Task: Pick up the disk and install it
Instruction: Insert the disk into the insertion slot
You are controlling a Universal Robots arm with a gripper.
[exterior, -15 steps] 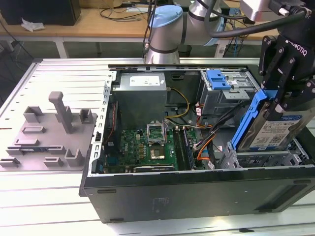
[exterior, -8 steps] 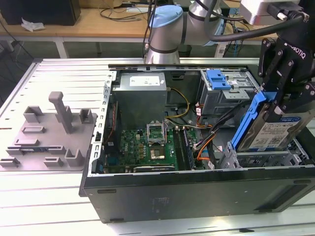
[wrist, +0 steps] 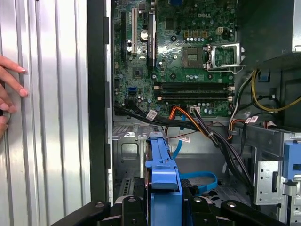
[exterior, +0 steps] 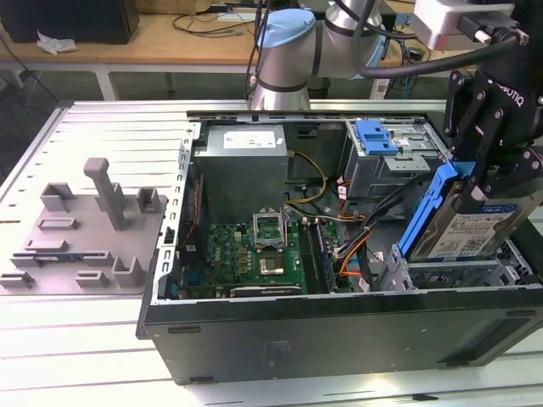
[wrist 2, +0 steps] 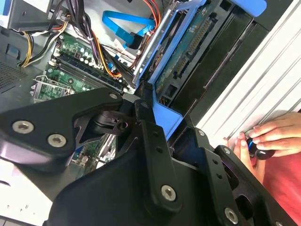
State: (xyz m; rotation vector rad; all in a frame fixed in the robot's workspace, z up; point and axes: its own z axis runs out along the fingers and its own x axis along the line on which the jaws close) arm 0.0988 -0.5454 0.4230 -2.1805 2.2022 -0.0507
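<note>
Case (exterior: 339,326), open, lying on a ribbed metal surface (exterior: 110,127) in the exterior view. It holds a motherboard (exterior: 254,254), a grey power supply box (exterior: 242,161) and a drive cage (exterior: 382,165) with a blue latch (exterior: 377,136). Gripper (exterior: 485,174) at the exterior view's right, pinching the disk (exterior: 475,237). Disk tilted, label out, raised over that end of the case, hanging below the claw.

Second wrist view: black fingers (wrist 2: 150,141) clamp the disk's blue frame (wrist 2: 164,117). A person's hand (wrist 2: 275,136) rests on the ribbed surface beside the case.

First wrist view: blue frame juts out between the fingers, motherboard beyond it, black and orange cables (wrist: 197,123) between the two.
</note>
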